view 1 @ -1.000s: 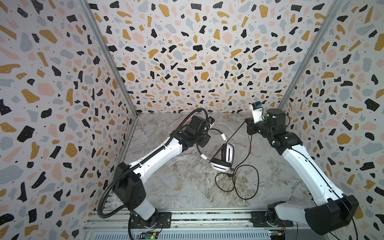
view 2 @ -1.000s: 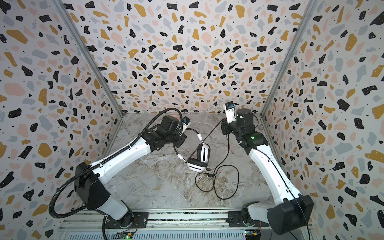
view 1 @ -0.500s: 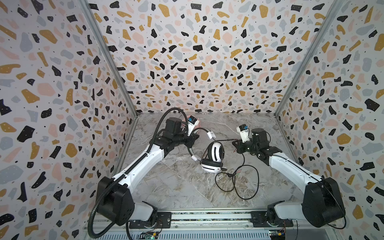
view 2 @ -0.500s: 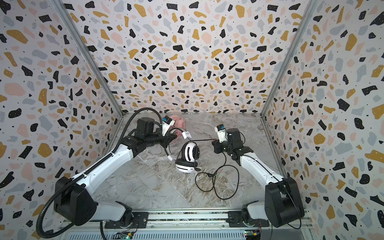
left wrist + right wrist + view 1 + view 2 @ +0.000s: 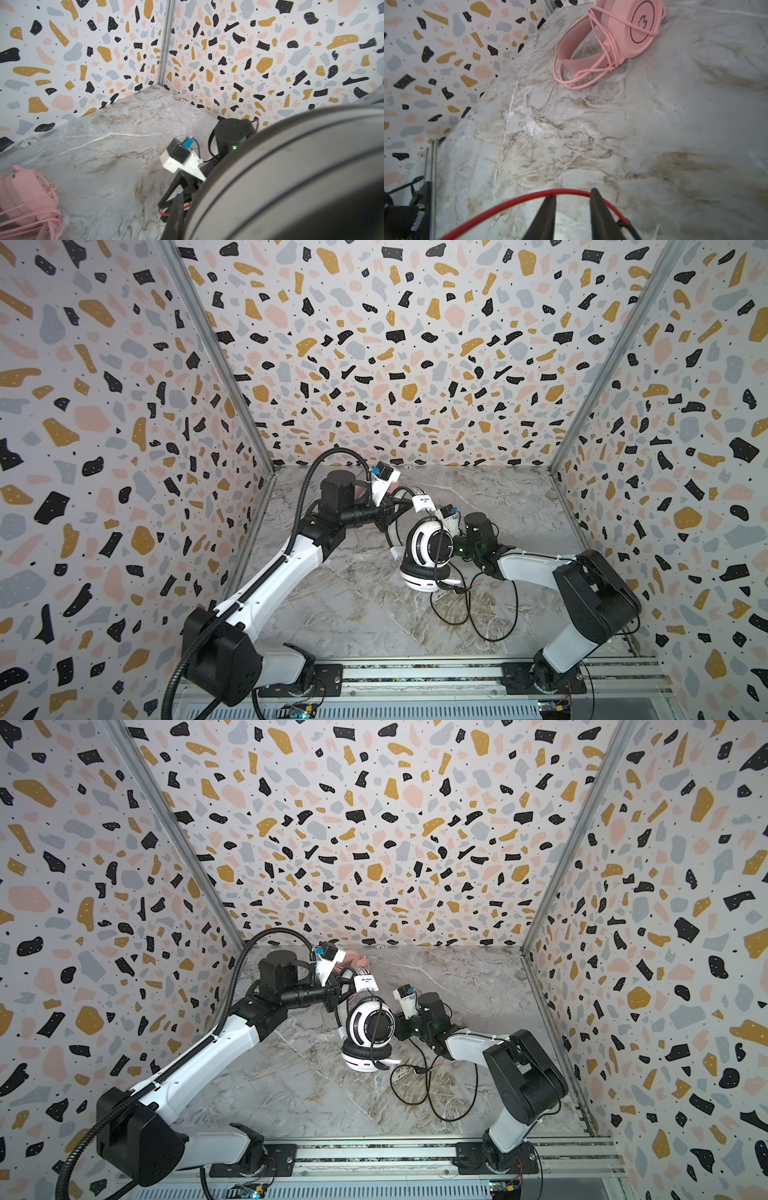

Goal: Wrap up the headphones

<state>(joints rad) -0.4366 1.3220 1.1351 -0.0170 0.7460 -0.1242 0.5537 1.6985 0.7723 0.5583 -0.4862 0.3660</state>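
Marble floor (image 5: 332, 614): we found the pink headset (image 5: 623, 35) wound, near the back, left of centre. Left gripper (image 5: 392, 508) clamped the white-and-black headset (image 5: 428, 549) by its band; its black cable (image 5: 493, 640) lay loose, unwrapped. Right gripper (image 5: 573, 194) gaped, empty.

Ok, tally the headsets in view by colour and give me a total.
Pink headset: 1
White-and-black headset: 1
Total: 2
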